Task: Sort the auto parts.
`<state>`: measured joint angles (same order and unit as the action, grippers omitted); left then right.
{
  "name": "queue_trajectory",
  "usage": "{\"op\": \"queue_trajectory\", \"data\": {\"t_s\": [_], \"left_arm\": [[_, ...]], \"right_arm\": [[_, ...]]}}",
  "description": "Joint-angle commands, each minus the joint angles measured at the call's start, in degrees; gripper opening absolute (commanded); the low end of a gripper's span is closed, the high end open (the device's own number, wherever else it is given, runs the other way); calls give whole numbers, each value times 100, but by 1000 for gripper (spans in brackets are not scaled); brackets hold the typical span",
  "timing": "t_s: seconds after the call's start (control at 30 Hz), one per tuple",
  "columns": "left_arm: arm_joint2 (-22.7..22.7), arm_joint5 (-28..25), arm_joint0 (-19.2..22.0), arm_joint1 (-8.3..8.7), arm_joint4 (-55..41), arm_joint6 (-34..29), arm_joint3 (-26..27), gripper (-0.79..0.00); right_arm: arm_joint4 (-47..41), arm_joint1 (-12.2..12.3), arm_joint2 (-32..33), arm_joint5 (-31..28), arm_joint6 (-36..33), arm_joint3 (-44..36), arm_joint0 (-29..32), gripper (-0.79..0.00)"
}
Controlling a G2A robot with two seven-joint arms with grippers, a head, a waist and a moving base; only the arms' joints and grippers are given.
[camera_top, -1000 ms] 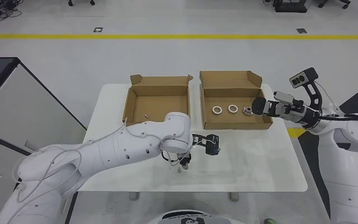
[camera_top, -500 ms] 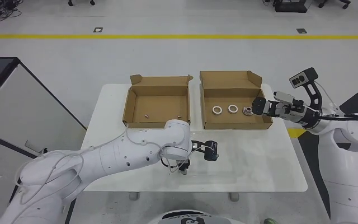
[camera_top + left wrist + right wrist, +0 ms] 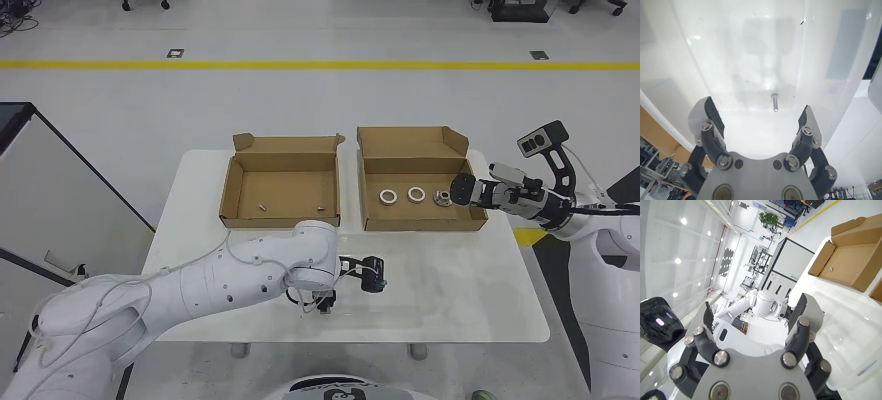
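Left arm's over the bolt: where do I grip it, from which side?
Grip the bolt across its shank, below the hex head, coming down from above. It lies flat, lengthwise along the gap between the open fingers of the left gripper, so closing them should pinch the shank's sides.

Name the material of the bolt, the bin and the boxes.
Bolt: metal, probably steel; bright silvery shine, threaded shank.
Bin: likely clear plastic; glossy see-through walls with glare.
Boxes: brown cardboard, matt, with folded flaps.
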<state>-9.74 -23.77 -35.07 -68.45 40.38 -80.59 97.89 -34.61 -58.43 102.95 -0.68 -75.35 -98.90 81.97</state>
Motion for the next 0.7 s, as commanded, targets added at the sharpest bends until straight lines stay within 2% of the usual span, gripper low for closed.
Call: {"op": "queue_trajectory", "data": {"t_s": [0.0,0.27,0.33,0.37,0.67], "left_arm": [[0,0,1,0,0,0,0,-25],[0,0,1,0,0,0,0,-92],[0,-9,-33,-1,-28,9,-23,-49],[0,-29,-68,-5,-46,29,-49,0],[0,-96,-59,-24,0,96,-69,0]], "right_arm": [[0,0,0,0,0,0,0,0],[0,0,0,0,0,0,0,0],[0,0,0,0,0,0,0,0],[0,0,0,0,0,0,0,0],[0,0,0,0,0,0,0,0]]}}
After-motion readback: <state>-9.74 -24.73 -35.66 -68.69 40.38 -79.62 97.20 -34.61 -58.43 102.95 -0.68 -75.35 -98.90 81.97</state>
